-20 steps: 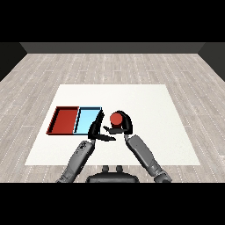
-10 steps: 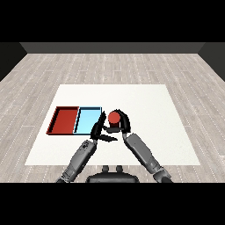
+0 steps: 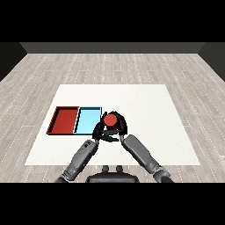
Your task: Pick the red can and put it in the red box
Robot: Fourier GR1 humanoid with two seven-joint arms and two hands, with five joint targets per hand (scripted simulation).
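One red can [image 3: 110, 119] sits at the frame's centre, held in my right hand [image 3: 119, 127], whose fingers curl round it; it is just right of the blue tray [image 3: 88, 119], not in either tray; two trays lie side by side left of centre on the white table [image 3: 145, 110], the red tray [image 3: 64, 120] leftmost; my left hand [image 3: 98, 132] is close below the can, its fingers unclear.

Red can and red tray on the white table

The red can [image 3: 110, 119] is being held upright just right of the light blue tray [image 3: 88, 121]; the red tray [image 3: 65, 121] is lying touching that tray's left side.
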